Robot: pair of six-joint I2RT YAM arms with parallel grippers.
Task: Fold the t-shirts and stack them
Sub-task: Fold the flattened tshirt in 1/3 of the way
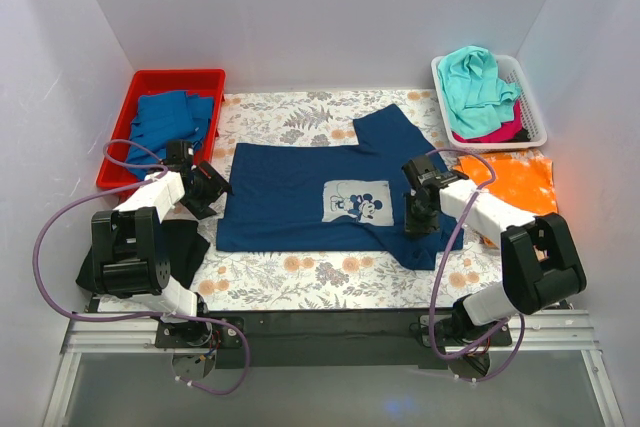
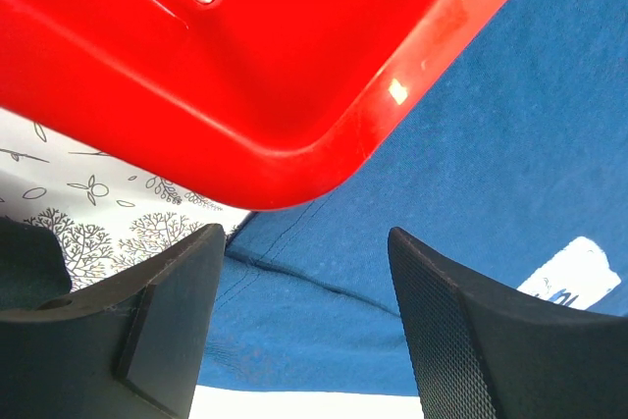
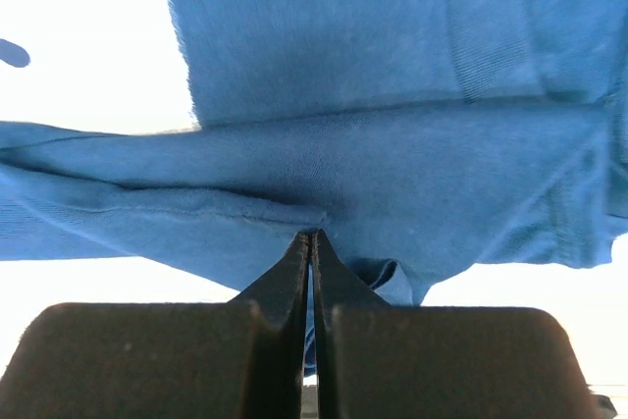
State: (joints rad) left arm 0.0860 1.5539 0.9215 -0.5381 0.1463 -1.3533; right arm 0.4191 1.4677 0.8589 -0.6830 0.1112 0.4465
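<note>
From above, the navy shirt [image 1: 300, 197] lies spread flat in the middle of the table, with its pale print [image 1: 356, 202] facing up. One sleeve points toward the far edge and the other toward the near right.

The right gripper [image 1: 420, 219] stands on the shirt just right of the print. The top view does not show its jaws, but the right wrist view does. They are pressed together, with a raised fold of the navy cloth pinched between the tips.

The left gripper [image 1: 207, 187] is at the shirt's left edge. In the left wrist view its fingers [image 2: 432, 321] stand wide apart and hold nothing. The hem of the shirt shows between them, and the rounded corner of the red bin [image 1: 160, 82] is just beyond. In the top view this gap looks smaller.

The bin sits in the far left corner and holds blue shirts [image 1: 170, 122]. A white basket [image 1: 533, 107] in the far right corner holds a teal shirt [image 1: 475, 82] over a pink one [image 1: 500, 132]. An orange shirt [image 1: 520, 182] lies at the right edge, just beside the right arm. A black shirt [image 1: 185, 247] lies at the left edge beside the left arm.

A strip of flowered cover [image 1: 300, 277] shows between the navy shirt and the near edge, and a narrower strip along the far edge.
</note>
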